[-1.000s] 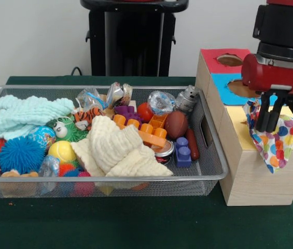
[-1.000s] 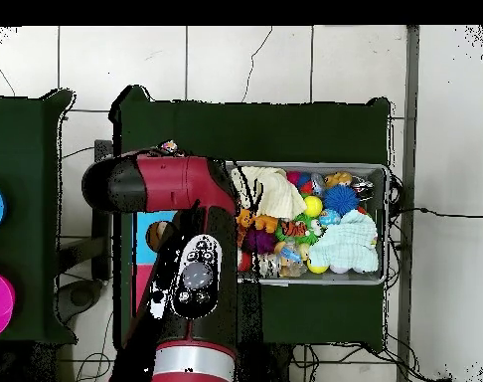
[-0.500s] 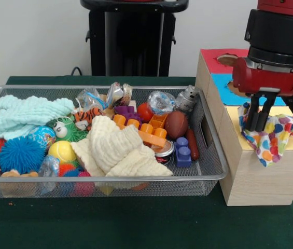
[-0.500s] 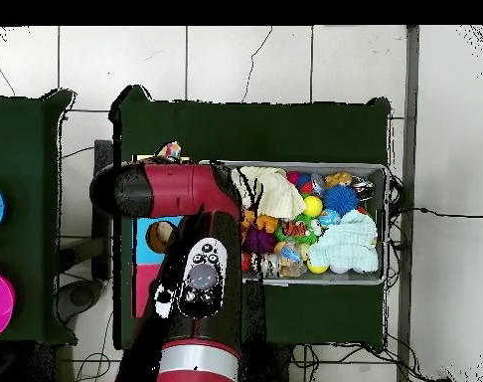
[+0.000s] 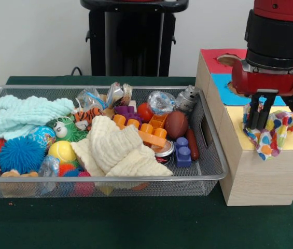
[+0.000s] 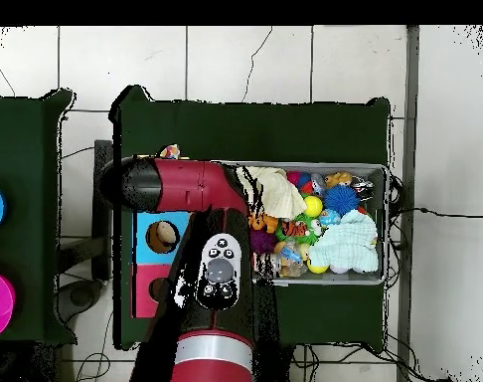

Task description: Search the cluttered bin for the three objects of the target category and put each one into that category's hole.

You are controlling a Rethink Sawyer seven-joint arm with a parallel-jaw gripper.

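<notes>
My gripper (image 5: 256, 124) hangs over the yellow end of the wooden sorting box (image 5: 260, 176), shut on a white cloth with coloured polka dots (image 5: 276, 132). The cloth is bunched on the yellow top, one corner drooping over the front edge. A cream knitted cloth (image 5: 117, 150) lies in the front middle of the wire bin (image 5: 136, 179), and a mint cloth (image 5: 27, 111) lies at its back left. In the overhead view the red arm (image 6: 186, 184) hides the gripper; only a scrap of the dotted cloth (image 6: 171, 152) shows beside it.
The box top has a blue section (image 5: 221, 85) and a red section (image 5: 213, 57), each with a hole; both holes (image 6: 163, 236) show from overhead. The bin also holds balls, plastic blocks, a toy football (image 5: 176, 124) and wrapped items.
The gripper has shifted left and sunk slightly with the dotted cloth. The cloth, which hung down the box's front, is now gathered on the yellow top.
</notes>
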